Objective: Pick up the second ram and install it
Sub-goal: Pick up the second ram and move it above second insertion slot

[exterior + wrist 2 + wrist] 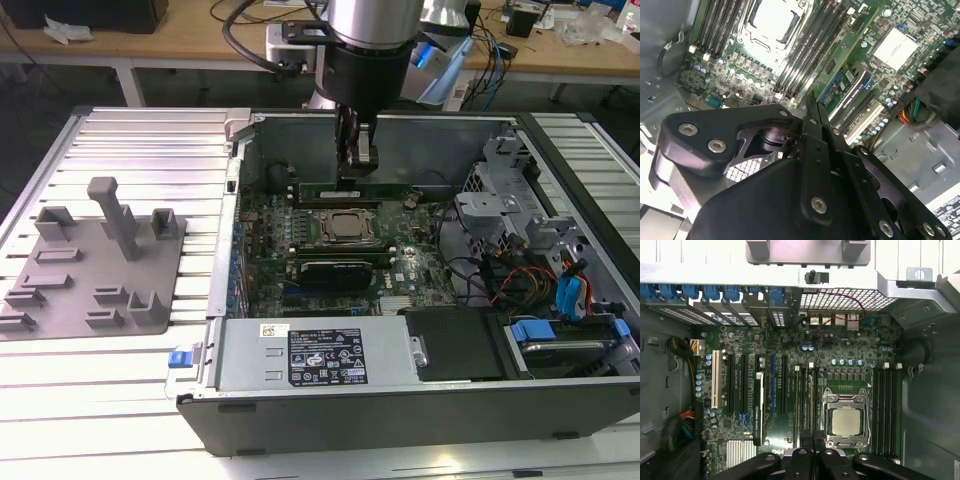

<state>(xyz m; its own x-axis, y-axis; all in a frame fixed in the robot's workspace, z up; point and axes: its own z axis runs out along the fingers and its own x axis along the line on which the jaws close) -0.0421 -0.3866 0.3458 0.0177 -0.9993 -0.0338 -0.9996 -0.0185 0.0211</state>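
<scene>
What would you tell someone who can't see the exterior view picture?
A robot arm's gripper reaches down into an open computer case, right over a long green ram stick standing in a slot beside the square silver processor. A grey holder tray sits at the exterior view's left.

Single arm (370,40) hangs vertical, wrist straight down; pincer (356,170) points downward, fingers (817,130) pressed together.

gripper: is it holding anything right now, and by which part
Cannot tell: the gripper is at the top edge of the second ram, mid-length, beside the processor; an actual grip doesn't show.
</scene>
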